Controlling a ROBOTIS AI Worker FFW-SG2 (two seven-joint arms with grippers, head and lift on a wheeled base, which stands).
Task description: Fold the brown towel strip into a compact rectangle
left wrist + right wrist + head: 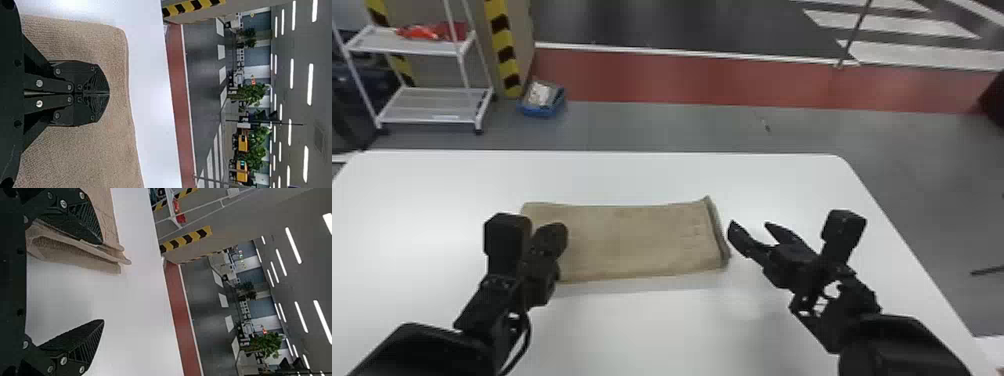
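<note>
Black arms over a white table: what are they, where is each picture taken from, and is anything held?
A robot's left arm and right arm, each ending in two fingers. One picture looks down from its head; the two sideways ones come from its wrists. On the table lies a brown towel, layers showing at its right end. The left gripper is shut over the towel, with no cloth visible between its fingers; the right gripper is open at the towel's right end. Neither seems to hold anything.
</note>
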